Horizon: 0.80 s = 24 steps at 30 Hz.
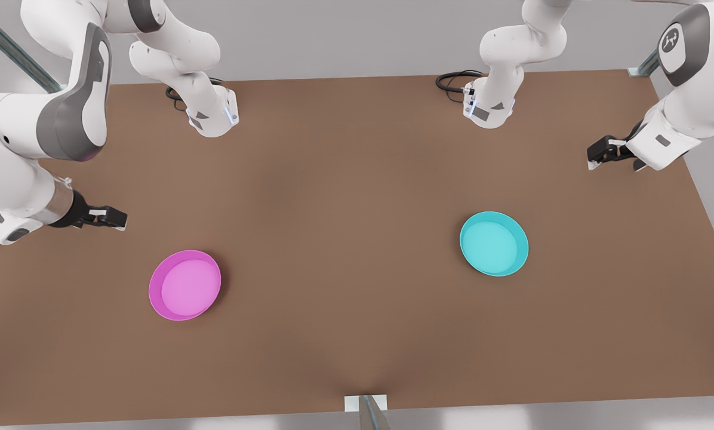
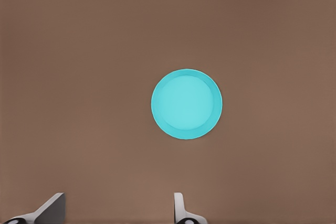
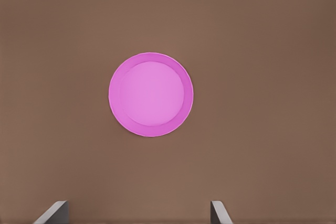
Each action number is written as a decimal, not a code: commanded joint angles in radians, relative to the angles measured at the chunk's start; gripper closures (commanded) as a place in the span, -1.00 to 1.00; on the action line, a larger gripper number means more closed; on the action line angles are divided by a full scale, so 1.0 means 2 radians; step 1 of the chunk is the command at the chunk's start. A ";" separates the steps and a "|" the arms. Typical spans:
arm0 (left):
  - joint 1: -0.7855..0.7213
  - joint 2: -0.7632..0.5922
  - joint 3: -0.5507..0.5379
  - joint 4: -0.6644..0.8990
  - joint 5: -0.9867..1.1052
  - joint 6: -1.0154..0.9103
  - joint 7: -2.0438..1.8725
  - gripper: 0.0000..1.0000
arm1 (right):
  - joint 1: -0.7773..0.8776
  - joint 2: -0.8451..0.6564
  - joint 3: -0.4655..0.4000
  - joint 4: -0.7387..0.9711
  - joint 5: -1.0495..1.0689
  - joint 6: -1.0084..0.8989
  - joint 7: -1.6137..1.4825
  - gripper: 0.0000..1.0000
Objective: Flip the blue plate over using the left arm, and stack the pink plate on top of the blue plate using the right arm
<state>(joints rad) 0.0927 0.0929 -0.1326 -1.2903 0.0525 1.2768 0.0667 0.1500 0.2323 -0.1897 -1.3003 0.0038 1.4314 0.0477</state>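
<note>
I see left gripper wide open, empty, above glossy round cyan plate; right gripper wide open, empty, above round magenta plate on brown tabletop.

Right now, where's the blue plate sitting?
The blue plate lies rim-up on the brown table, on the front view's right, below the left gripper and far from the pink plate.

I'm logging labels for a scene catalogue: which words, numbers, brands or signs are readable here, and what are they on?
No readable words or numbers.
Round white emblem on a grey joint cover: a sign, no legible text.
Round glossy cyan plate, round magenta-pink plate, brown table: unmarked.
</note>
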 commanded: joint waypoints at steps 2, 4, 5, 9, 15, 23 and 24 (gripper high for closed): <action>0.002 0.002 0.000 0.000 0.000 0.002 0.008 -1.00 | 0.000 0.000 0.000 0.001 0.000 0.000 0.007 -1.00; 0.076 0.061 0.000 -0.014 -0.066 0.012 0.070 -1.00 | 0.001 0.000 0.000 0.000 0.000 0.001 0.007 -1.00; 0.095 0.083 0.000 -0.039 -0.067 0.043 0.110 -1.00 | 0.002 0.007 0.000 0.000 0.004 0.002 0.007 -1.00; 0.153 0.170 0.004 -0.074 -0.105 0.158 0.287 -1.00 | 0.004 0.143 0.001 0.004 0.042 0.103 0.009 -1.00; 0.165 0.168 0.026 -0.228 -0.173 0.379 0.424 -1.00 | -0.004 0.170 0.002 -0.007 0.050 0.135 0.002 -1.00; 0.147 0.194 0.029 -0.325 -0.269 0.497 0.484 -1.00 | -0.061 0.188 0.003 -0.033 0.071 0.163 -0.120 -1.00; 0.139 0.190 0.029 -0.333 -0.293 0.497 0.477 -1.00 | -0.063 0.189 0.002 -0.033 0.079 0.164 -0.121 -1.00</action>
<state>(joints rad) 0.3806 0.4748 -0.0735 -1.9497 -0.4520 2.1432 0.6339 0.0245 0.6109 -0.1851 -1.3670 0.1400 1.7283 -0.0320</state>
